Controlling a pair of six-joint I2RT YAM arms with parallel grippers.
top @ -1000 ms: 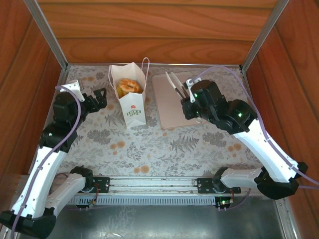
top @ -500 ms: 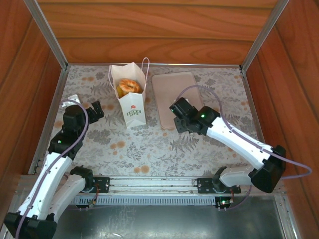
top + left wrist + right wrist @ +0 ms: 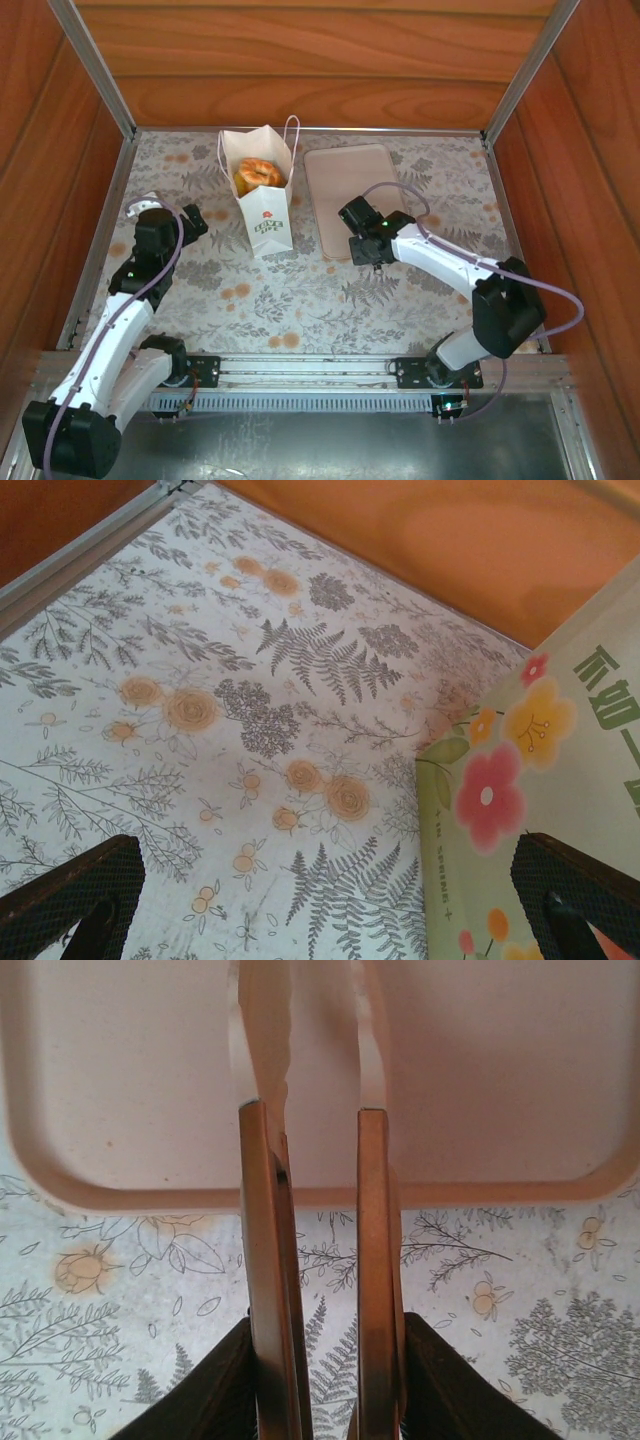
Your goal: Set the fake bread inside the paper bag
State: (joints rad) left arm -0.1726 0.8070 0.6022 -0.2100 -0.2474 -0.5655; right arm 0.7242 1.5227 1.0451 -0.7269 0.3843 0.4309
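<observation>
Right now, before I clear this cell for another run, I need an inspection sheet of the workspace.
Surface: floral-print tablecloth, flat, no spills seen.
Job's things: white paper bag with loop handles, upright; golden-brown toy pastries inside it.
Clutter: flat beige-pink tray beside the bag; thin metal tongs reaching over its near rim.
Grippers: left gripper open beside the bag; right gripper shut on the tongs.
Cables: lilac cables looped along both arms.
Surroundings: wooden walls, metal frame posts.
</observation>
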